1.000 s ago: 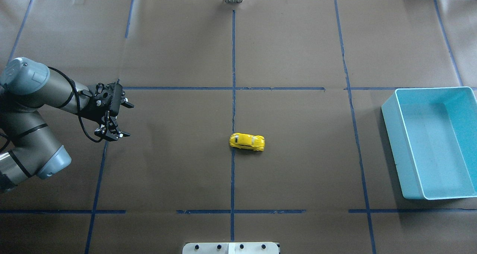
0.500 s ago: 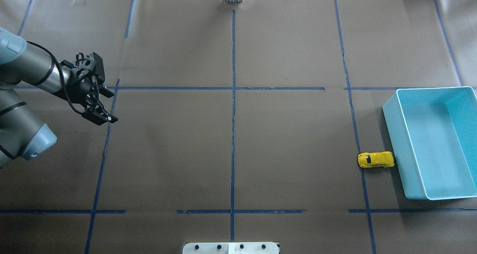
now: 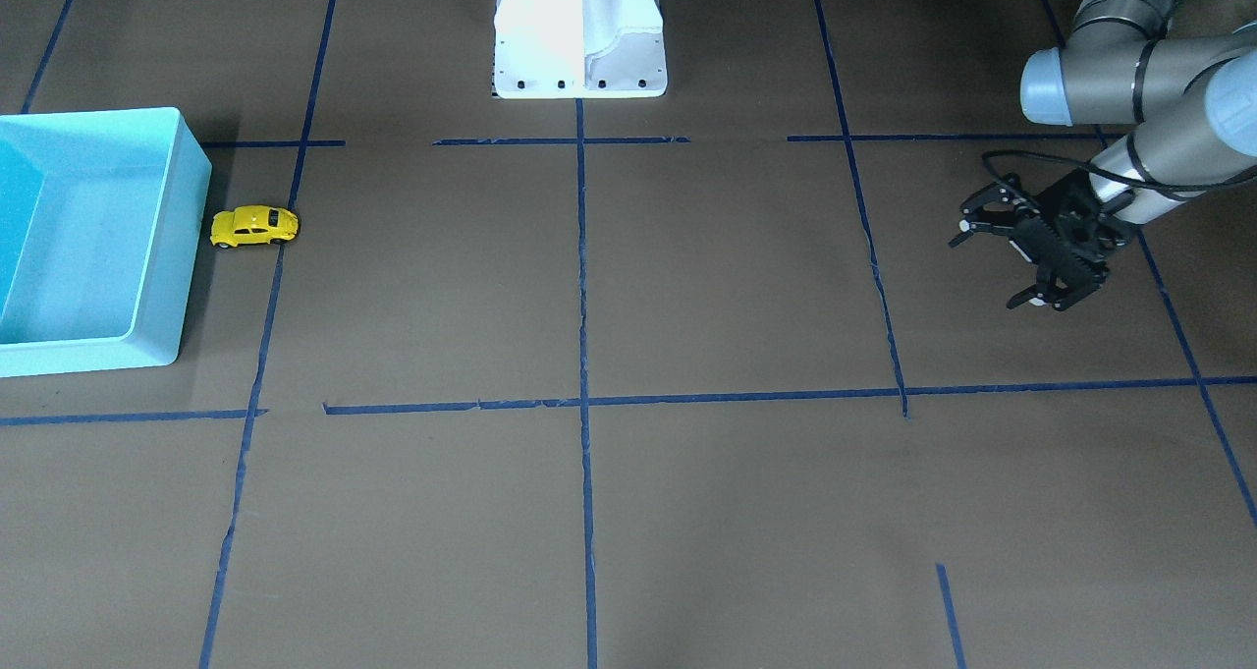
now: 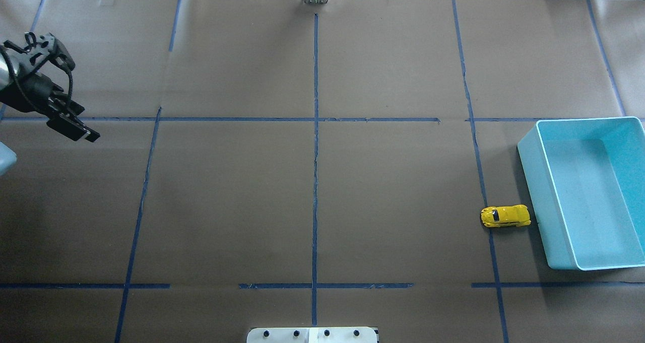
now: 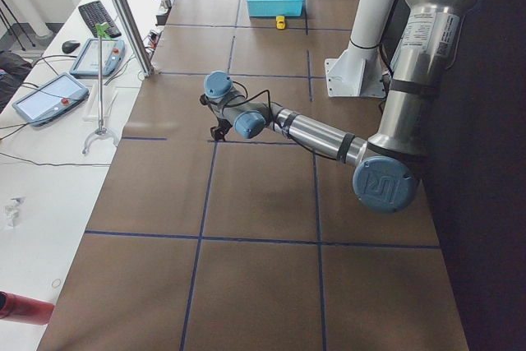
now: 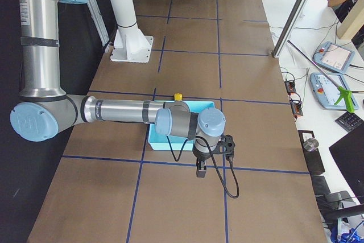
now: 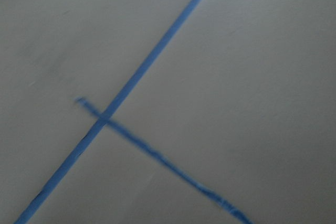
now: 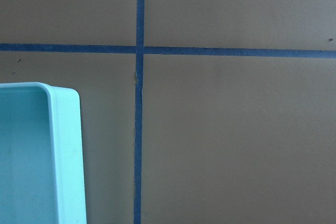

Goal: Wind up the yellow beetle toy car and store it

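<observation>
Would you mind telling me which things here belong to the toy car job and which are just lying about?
Job: yellow beetle toy car, turquoise bin (likely its store), left gripper.
Lying about: keyboard, control tablet on the side bench.

Blue tape lines (image 4: 315,182) cross the brown table (image 4: 227,207) (paper-covered).

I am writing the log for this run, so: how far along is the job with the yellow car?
Seemingly done: winding, since the yellow beetle toy car has rolled from the centre of the table to beside the turquoise bin within the last second. In hand: nothing; the left gripper is open, empty and far away. Left: putting the car into the bin.
</observation>
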Tool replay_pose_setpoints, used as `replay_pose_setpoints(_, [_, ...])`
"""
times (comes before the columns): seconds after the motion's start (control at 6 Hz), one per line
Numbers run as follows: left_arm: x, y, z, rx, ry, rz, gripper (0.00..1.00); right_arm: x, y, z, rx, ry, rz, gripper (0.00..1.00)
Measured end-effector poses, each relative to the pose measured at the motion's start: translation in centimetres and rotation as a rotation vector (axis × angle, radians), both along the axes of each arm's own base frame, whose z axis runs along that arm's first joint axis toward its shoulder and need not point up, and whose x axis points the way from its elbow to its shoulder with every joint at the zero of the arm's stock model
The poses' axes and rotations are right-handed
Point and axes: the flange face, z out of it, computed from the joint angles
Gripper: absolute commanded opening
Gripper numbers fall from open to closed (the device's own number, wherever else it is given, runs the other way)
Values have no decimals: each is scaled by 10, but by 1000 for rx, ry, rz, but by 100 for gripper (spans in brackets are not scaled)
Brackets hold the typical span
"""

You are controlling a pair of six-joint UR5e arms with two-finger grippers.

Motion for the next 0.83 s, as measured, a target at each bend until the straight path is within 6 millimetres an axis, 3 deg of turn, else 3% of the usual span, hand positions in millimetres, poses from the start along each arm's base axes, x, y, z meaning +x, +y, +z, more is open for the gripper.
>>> replay_pose_setpoints(0.33, [-86,-5,26,-214,-94,-156,100,-1,-2,-3,9,-9,-2,100])
replay_pose_setpoints(0.67, [-146,4,70,-312,-231,-291,100,-1,-2,-3,12,-11,-5,100])
replay_pose_setpoints(0.83, [-173,17,94,-353,-269,-339,100,-6,-5,-12,40,-5,-19,100])
